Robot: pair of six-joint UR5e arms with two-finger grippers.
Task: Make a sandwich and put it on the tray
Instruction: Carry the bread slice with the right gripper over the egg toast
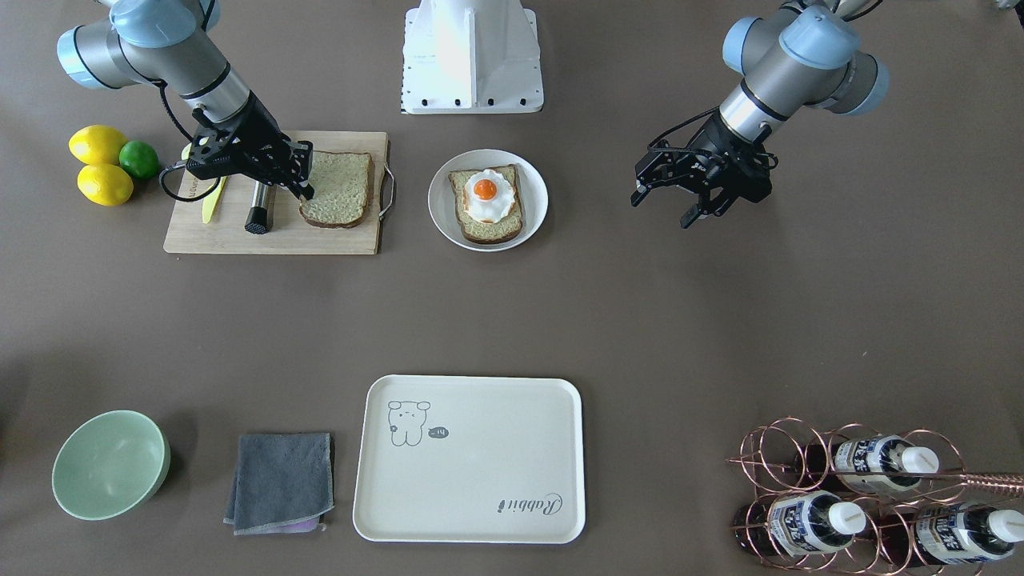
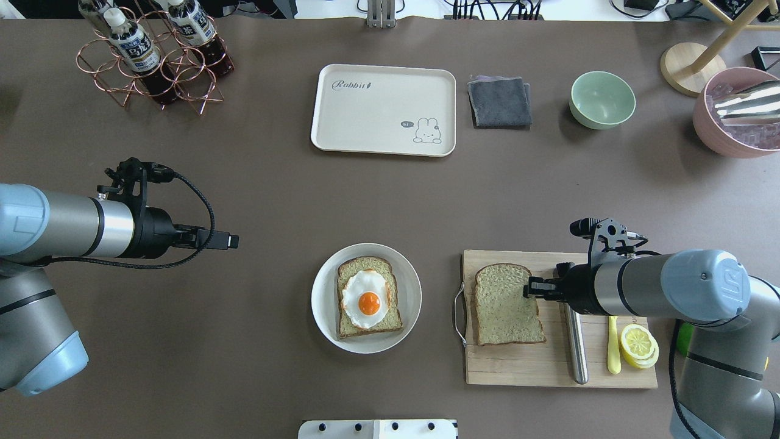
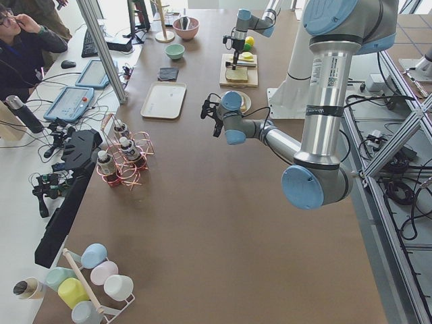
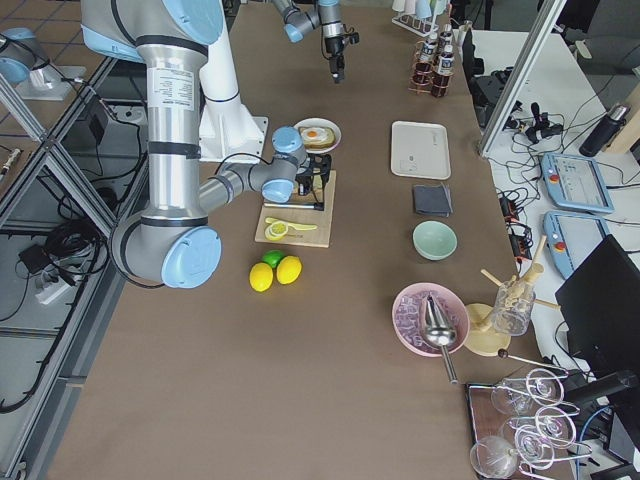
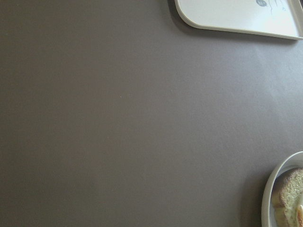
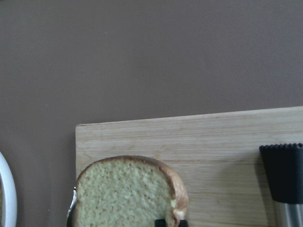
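One bread slice with a fried egg (image 1: 488, 194) on it lies on the round white plate (image 1: 532, 180), which also shows in the overhead view (image 2: 323, 305). The second bread slice (image 1: 340, 188) lies on the wooden cutting board (image 2: 518, 366). My right gripper (image 2: 529, 288) is at that slice's edge. In the right wrist view its fingertips (image 6: 161, 223) pinch the crust of the slice (image 6: 123, 194). My left gripper (image 1: 662, 210) is open and empty above bare table beside the plate. The cream tray (image 1: 480, 472) lies empty at the far side.
A metal-handled muddler (image 2: 576, 347), a yellow tool (image 2: 613, 347) and a lemon half (image 2: 637, 344) lie on the board. Two lemons (image 1: 100, 164) and a lime (image 1: 140, 158) sit beside it. A green bowl (image 1: 108, 464), a grey cloth (image 1: 280, 480) and a bottle rack (image 1: 864, 496) flank the tray.
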